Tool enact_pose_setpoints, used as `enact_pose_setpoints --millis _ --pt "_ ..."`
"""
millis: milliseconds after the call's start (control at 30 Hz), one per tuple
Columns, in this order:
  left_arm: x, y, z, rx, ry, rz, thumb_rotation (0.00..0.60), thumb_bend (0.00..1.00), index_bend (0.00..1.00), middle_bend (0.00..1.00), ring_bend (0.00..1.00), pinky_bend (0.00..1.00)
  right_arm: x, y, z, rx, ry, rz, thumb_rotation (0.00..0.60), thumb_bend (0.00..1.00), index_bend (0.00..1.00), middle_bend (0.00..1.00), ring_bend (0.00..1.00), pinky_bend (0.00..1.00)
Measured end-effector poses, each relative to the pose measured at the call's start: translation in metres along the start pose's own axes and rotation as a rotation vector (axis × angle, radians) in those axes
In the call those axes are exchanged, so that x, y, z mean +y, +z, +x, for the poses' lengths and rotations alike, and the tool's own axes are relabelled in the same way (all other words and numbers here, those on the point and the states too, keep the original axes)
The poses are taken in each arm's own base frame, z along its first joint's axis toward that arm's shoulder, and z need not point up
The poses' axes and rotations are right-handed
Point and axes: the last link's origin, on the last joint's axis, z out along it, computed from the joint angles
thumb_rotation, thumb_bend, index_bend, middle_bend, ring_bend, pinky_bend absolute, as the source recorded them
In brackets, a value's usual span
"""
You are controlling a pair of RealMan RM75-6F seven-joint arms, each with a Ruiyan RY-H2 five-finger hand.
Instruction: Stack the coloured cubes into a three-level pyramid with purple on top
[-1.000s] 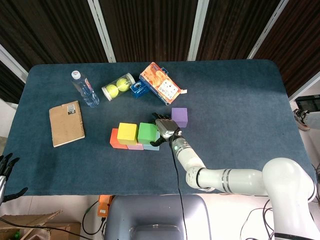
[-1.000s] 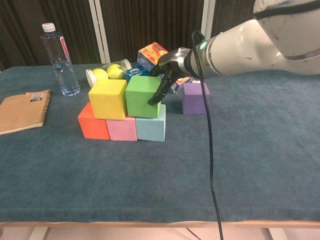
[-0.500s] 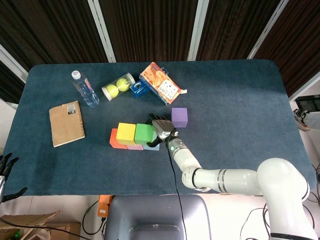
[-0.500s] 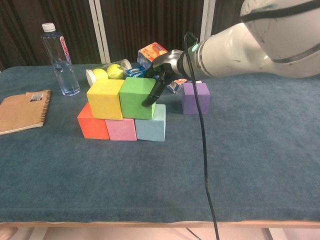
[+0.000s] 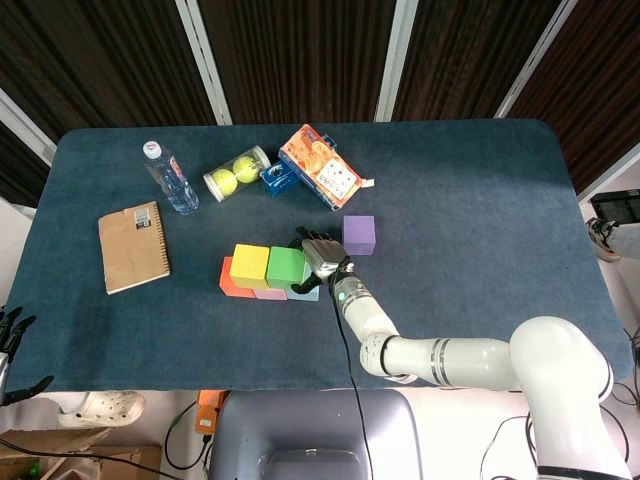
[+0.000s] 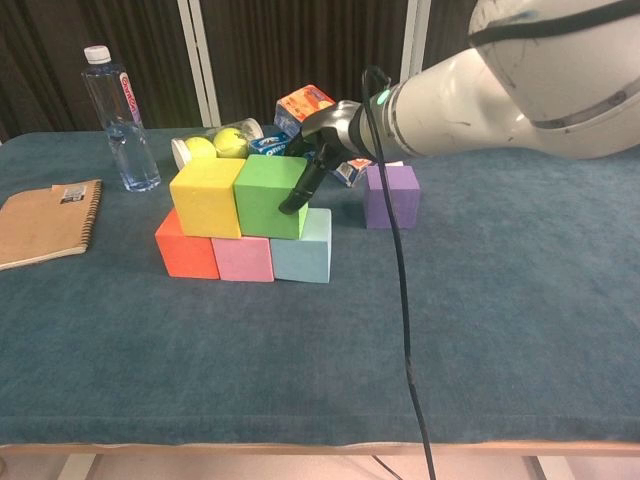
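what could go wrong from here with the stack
The right hand has its fingers against the right face of the green cube. Pushing further could slide the green cube and the yellow cube beside it off the bottom row, or shift the light blue cube beneath. The purple cube sits on the table close behind the arm, so a careless pull-back might knock it away.

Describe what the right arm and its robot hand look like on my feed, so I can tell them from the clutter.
The right arm has glossy white rounded shells with grey bands at the joints and a small green light near the wrist. Its robot hand is dark grey to black. A thin black cable hangs from the wrist down past the table edge.
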Motion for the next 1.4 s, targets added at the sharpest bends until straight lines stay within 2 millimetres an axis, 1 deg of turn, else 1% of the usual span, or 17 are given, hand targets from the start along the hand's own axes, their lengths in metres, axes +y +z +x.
enact_pose_setpoints --millis 100,400,733,1033,1400 --pt "0.001 0.001 0.000 0.000 -0.001 -0.001 0.514 0.00 0.17 0.06 0.00 0.07 -0.001 0.001 -0.001 -0.003 0.000 0.001 0.600 0.41 0.30 0.00 0.00 0.00" --pt "-0.001 0.001 0.000 -0.005 -0.004 0.004 0.516 0.00 0.17 0.06 0.00 0.07 -0.002 0.005 -0.004 -0.010 0.001 0.001 0.600 0.41 0.23 0.00 0.00 0.00" --pt "-0.002 0.001 0.000 -0.004 -0.007 0.006 0.518 0.00 0.17 0.06 0.00 0.07 -0.003 0.005 -0.004 -0.013 0.000 0.002 0.600 0.41 0.19 0.00 0.00 0.00" --pt "-0.001 0.001 0.000 -0.005 -0.006 0.004 0.518 0.00 0.17 0.06 0.00 0.07 -0.002 0.001 -0.004 -0.018 -0.010 0.005 0.600 0.41 0.16 0.00 0.00 0.00" --pt "0.000 0.004 -0.001 -0.012 -0.003 0.002 0.515 0.00 0.17 0.06 0.00 0.07 0.000 -0.007 -0.001 -0.028 -0.013 0.010 0.600 0.32 0.13 0.00 0.00 0.00"
